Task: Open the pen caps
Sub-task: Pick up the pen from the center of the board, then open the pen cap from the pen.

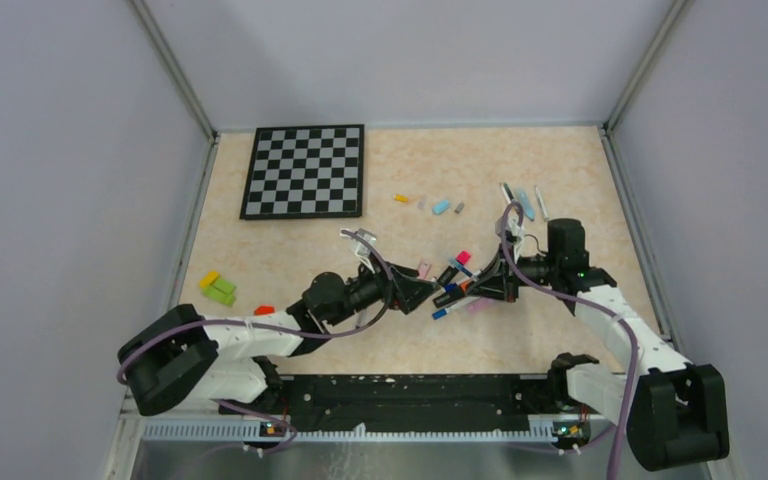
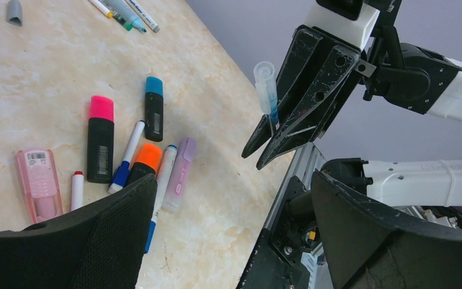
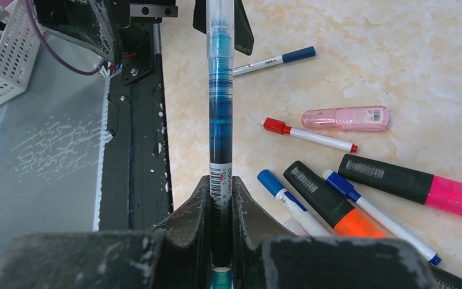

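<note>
A: At left?
B: Left gripper (image 2: 234,180): stood spread wide, held nothing, faced the pen end-on.
A: At centre?
B: Clear cap (image 2: 264,71), seated on the free end of the blue-ink pen (image 3: 220,120): hung in the air between the two grippers, over the middle of the table, not yet pulled. Below and beside: capped markers (image 2: 100,138), scattered close together on the table. Farther back: several loose caps (image 1: 441,207).
A: At right?
B: Right gripper (image 3: 221,186): clamped tight on the pen's barrel, well apart from the cap.
A: Step in hand, done well?
B: Called for, by judgement: left fingers closed on the cap alone, never the barrel; set square across it; drawn straight along the pen's axis, no sideways twist; right clamp kept firm against the tug. Risked otherwise: a slipped cap or a bent pen.
</note>
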Controlling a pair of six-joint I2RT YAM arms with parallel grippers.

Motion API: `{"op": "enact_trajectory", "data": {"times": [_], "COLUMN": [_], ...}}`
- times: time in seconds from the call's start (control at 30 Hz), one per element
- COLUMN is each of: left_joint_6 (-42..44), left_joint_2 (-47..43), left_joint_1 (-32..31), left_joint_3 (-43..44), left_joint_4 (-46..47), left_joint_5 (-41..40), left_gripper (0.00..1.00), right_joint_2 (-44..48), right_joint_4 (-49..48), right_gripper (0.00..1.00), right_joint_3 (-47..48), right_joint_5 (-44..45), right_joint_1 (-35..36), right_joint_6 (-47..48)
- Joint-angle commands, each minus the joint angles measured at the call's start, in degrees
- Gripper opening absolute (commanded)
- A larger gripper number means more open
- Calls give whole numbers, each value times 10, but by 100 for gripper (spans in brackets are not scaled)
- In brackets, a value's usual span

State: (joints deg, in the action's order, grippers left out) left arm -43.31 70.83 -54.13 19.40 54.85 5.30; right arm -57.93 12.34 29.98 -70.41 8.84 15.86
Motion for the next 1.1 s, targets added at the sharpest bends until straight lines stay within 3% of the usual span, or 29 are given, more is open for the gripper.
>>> {"op": "enact_trajectory", "data": {"times": [0.0, 0.43, 1.07], "left_joint_6": [15, 5, -14], "left_joint_2": [18, 72, 161], "left_joint_1": [-10, -32, -38], "left_joint_3": [25, 48, 126], "left_joint_4": [53, 101, 167], "left_joint_5": [-17, -66, -110], "left_gripper": [99, 97, 78], "right_joint_2": [-3, -4, -28], "right_joint_4": [-34, -45, -27], "right_gripper": [0, 0, 0], "right_joint_3": [-3, -7, 1], "right_joint_5": [-5, -10, -15], "right_joint_1": [-4, -4, -4], "right_joint_6": [-29, -38, -30]}}
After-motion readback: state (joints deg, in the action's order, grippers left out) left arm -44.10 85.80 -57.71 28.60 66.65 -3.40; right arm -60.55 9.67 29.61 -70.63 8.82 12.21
